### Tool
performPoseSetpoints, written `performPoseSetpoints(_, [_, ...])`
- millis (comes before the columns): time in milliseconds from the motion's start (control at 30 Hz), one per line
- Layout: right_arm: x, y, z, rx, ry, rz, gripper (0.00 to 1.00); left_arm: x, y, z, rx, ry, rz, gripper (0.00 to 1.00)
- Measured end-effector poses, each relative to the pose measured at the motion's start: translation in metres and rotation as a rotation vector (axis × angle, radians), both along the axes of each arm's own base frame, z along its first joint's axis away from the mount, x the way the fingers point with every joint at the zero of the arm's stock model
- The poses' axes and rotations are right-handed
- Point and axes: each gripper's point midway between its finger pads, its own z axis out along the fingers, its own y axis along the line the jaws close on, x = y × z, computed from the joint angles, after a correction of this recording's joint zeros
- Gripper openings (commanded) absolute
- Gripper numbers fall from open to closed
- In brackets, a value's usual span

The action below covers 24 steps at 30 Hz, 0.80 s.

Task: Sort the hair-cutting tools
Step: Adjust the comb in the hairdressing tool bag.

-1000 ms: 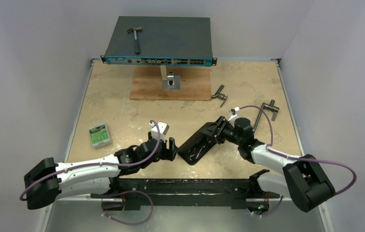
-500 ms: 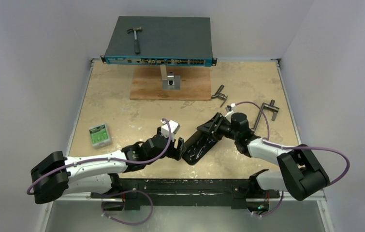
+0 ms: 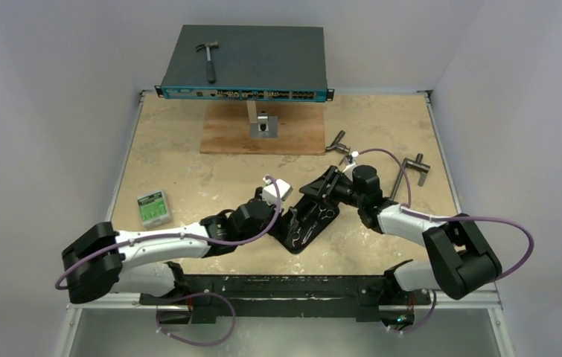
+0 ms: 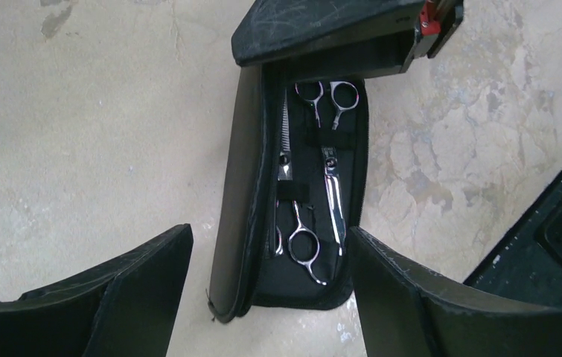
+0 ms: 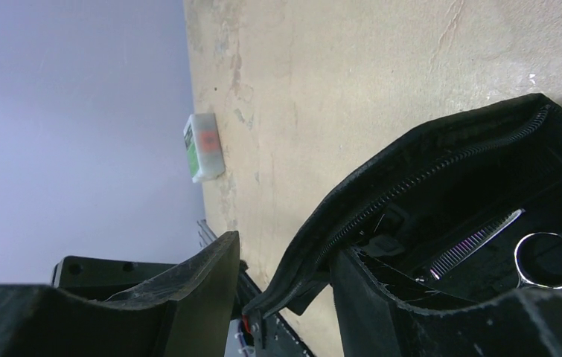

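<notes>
A black zip case (image 3: 304,232) lies open in the middle of the table. Two silver scissors (image 4: 333,186) (image 4: 304,245) sit strapped inside it, one with a toothed blade (image 4: 286,126). My left gripper (image 4: 270,245) is open and low, with its fingers on either side of the case's near end (image 3: 286,221). My right gripper (image 3: 324,187) is open at the far end. The raised lid (image 5: 382,201) stands between its fingers (image 5: 286,249), leaning on the inner one. I see no comb or hair clip.
A green-and-white box (image 3: 152,207) lies at the left. Two grey T-handled tools (image 3: 339,146) (image 3: 412,169) lie at the right rear. A hammer (image 3: 208,58) rests on a network switch (image 3: 263,59) above a wooden board (image 3: 225,137).
My left gripper has moved right to the case and now straddles its near end. My right gripper has moved further back and left, lifting the lid higher.
</notes>
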Motion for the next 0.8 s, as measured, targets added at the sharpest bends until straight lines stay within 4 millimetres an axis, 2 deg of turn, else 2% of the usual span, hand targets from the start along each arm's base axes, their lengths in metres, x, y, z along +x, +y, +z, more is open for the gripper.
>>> performPoseSetpoints(133, [0.000, -0.001, -0.001, -0.004, 0.005, 0.000, 0.48, 0.019, -0.008, -0.013, 0.046, 0.024, 0.035, 0.67])
performPoseSetpoints(300, [-0.001, -0.009, 0.001, -0.023, -0.003, -0.008, 0.48, 0.038, 0.006, -0.039, 0.099, 0.070, 0.095, 0.51])
performPoseSetpoints(467, [0.001, -0.021, 0.011, -0.042, -0.043, -0.025, 0.49, 0.037, 0.003, -0.044, 0.103, 0.090, 0.075, 0.30])
performPoseSetpoints(667, [-0.006, -0.031, 0.013, -0.102, -0.081, -0.018, 0.47, 0.038, 0.003, -0.047, 0.096, 0.117, 0.096, 0.03])
performPoseSetpoints(700, [-0.007, -0.033, 0.014, -0.114, -0.092, -0.016, 0.46, 0.037, 0.003, -0.047, 0.091, 0.123, 0.103, 0.00])
performPoseSetpoints(800, [-0.008, -0.037, 0.013, -0.151, -0.117, -0.011, 0.44, 0.037, 0.006, -0.047, 0.077, 0.134, 0.122, 0.00])
